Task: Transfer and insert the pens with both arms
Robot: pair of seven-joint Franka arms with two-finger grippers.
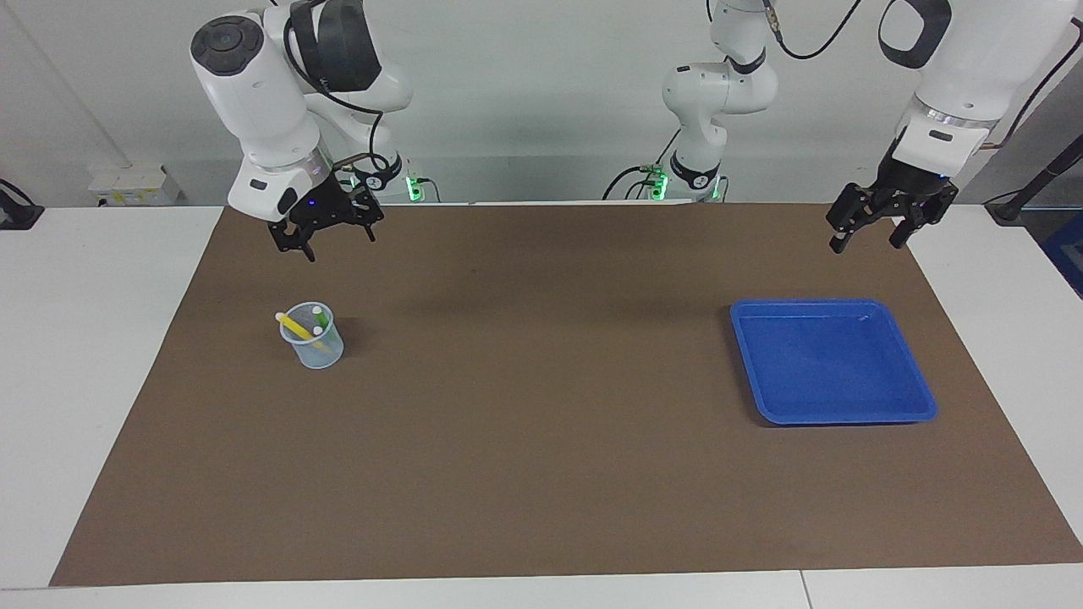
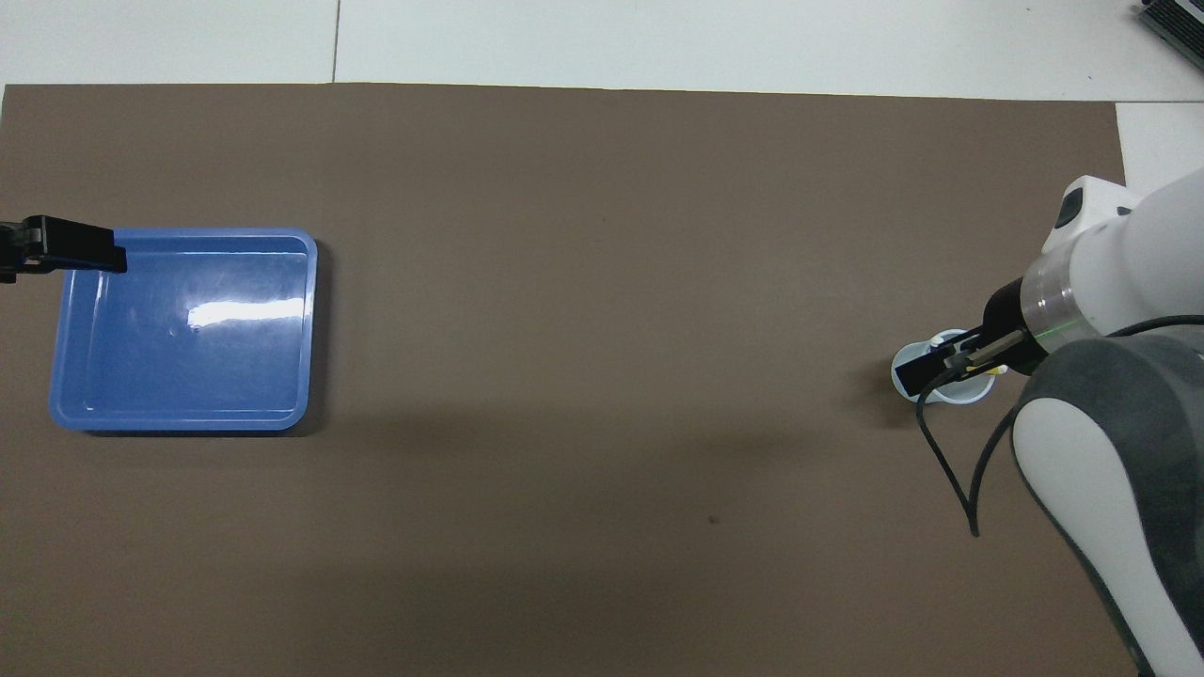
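A small clear cup [image 1: 313,345] stands on the brown mat toward the right arm's end of the table. In it a yellow pen [image 1: 294,325] leans over the rim, beside a green pen [image 1: 319,323] and one more whitish cap end. My right gripper [image 1: 338,241] hangs open well above the cup, touching nothing. In the overhead view the right gripper [image 2: 931,369] covers most of the cup [image 2: 905,361] and the pens. My left gripper [image 1: 874,230] hangs open and empty over the mat by the blue tray [image 1: 833,364], and shows as the left gripper [image 2: 56,252] at the tray's corner.
The blue tray [image 2: 188,376] holds nothing and lies toward the left arm's end. The brown mat [image 1: 541,423] covers most of the white table. Two white arm bases with green lights stand at the robots' edge.
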